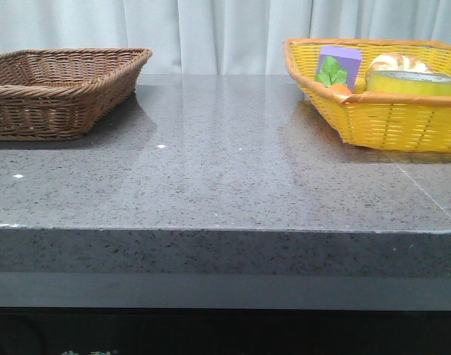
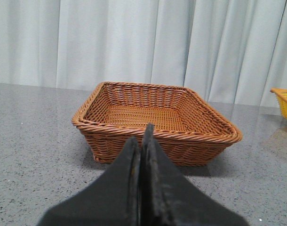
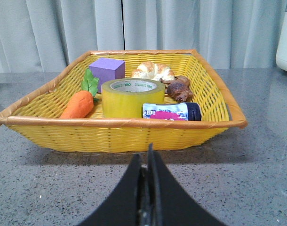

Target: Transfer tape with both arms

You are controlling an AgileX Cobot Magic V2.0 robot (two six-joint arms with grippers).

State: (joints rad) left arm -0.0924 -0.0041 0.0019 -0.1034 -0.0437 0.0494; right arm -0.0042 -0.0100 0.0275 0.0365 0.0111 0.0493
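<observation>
left gripper (image 2: 141, 141): fingers pressed together, holding nothing, hanging above the grey table (image 2: 35, 136); brown wicker basket (image 2: 155, 123) straight ahead of it, near
right gripper (image 3: 148, 162): fingers together too, nothing between them; yellow wicker basket (image 3: 120, 129) straight ahead, near
table edge: front lip runs straight across the front view; bare grey stone between the two baskets
basket rims: yellow basket's near rim stands between right gripper and the tape; its walls flare outward
tape (image 3: 132, 97): in the yellow basket, middle, past the near rim, lying flat with the core hole up
tape look: wide translucent yellow roll, pale inner core with small green print
around tape: toy carrot (image 3: 78, 104) on one side, blue-capped printed tube (image 3: 171, 111) touching the other, purple block (image 3: 107, 69) and bread pieces (image 3: 154, 71) behind
</observation>
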